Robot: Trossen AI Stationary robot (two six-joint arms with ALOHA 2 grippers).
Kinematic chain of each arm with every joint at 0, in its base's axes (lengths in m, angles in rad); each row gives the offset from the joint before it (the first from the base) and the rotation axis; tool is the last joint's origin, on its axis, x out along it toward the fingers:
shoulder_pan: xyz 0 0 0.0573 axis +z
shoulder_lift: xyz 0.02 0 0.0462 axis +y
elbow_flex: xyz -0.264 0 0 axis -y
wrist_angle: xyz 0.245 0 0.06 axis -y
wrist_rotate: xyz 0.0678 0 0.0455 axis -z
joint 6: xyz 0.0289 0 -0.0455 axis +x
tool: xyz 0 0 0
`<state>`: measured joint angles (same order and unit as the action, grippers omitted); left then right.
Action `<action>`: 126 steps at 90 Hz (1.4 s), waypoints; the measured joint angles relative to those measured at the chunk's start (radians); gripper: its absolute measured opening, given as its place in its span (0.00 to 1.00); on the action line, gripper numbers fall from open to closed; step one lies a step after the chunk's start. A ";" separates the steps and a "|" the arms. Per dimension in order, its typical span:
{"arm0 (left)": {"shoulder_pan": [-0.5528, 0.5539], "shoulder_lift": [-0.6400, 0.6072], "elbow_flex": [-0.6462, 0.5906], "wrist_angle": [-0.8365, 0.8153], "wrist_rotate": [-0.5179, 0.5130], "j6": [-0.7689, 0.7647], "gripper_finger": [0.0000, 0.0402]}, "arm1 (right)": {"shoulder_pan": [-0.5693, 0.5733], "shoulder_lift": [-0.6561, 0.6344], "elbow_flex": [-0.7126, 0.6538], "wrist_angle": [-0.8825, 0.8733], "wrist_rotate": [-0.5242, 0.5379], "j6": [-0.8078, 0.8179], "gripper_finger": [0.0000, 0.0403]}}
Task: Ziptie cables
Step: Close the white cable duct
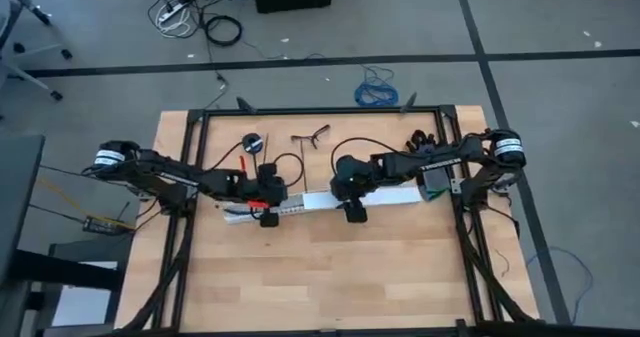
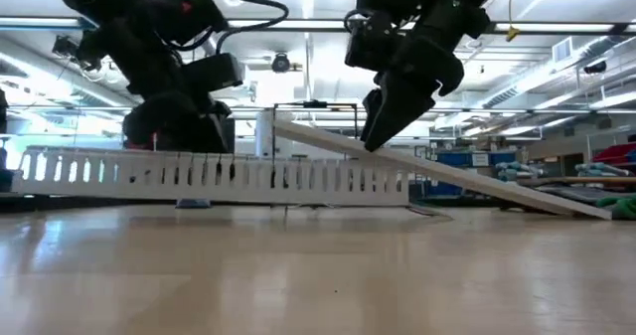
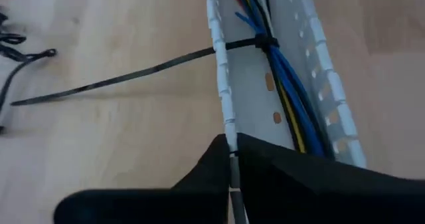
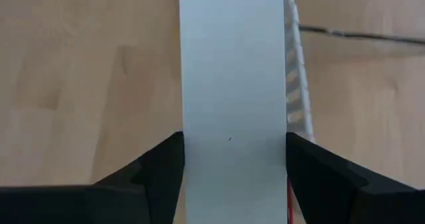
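Dark fingers of the right gripper pinch a flat white lid from both sides, one end lifted over the white slotted tray. Across the worktop, the left gripper is clenched on the tray's wall. Its cables lie along the tray, running away from those fingers, already bound by a black ziptie. So the left arm is nearer them.
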<state>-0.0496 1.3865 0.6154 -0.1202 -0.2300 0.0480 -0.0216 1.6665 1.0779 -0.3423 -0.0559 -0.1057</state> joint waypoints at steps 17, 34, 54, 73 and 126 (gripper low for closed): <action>-0.013 0.000 0.000 -0.016 0.017 0.012 0.01 | 0.000 0.000 0.000 -0.011 0.002 0.001 0.58; -0.012 0.000 0.000 -0.014 0.015 -0.008 0.02 | 0.000 0.000 0.000 -0.013 0.002 0.002 0.58; -0.012 0.000 0.000 -0.012 0.018 -0.007 0.12 | 0.009 0.000 0.000 -0.013 0.002 0.003 0.58; -0.012 -0.002 0.000 -0.003 0.000 -0.011 0.26 | 0.010 0.000 0.000 -0.013 0.002 0.003 0.53; -0.012 -0.002 0.004 -0.004 -0.117 -0.007 0.32 | 0.019 -0.004 0.000 -0.027 0.097 -0.007 0.47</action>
<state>-0.0612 1.3849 0.6191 -0.1241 -0.3474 0.0410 -0.0022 1.6629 1.0775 -0.3693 0.0414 -0.1129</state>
